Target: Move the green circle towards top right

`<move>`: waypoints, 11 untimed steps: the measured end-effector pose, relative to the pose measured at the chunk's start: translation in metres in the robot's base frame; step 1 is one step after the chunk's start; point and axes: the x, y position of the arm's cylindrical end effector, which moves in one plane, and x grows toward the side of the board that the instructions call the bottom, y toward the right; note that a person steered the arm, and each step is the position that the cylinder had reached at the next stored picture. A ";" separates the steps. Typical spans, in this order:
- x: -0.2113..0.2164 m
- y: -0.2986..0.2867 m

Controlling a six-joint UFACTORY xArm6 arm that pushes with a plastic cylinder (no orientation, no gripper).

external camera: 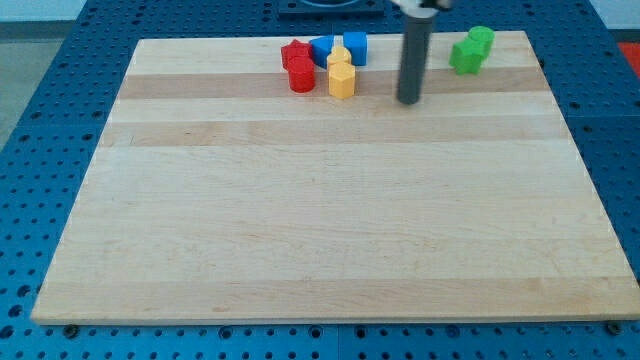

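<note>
Two green blocks sit near the board's top right corner. The upper one [481, 40] looks round like a circle, and the lower-left one [464, 57] touches it and has a less clear shape. My tip [409, 100] rests on the board to the lower left of the green blocks, apart from them. The dark rod rises straight up from it to the view's top. The tip touches no block.
A cluster lies at top centre, left of my tip: two red blocks [300, 72], two blue blocks [355, 45] and two yellow blocks [342, 80]. The wooden board [320, 220] sits on a blue perforated table, and its top edge is just behind the blocks.
</note>
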 end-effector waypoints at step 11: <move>-0.091 0.059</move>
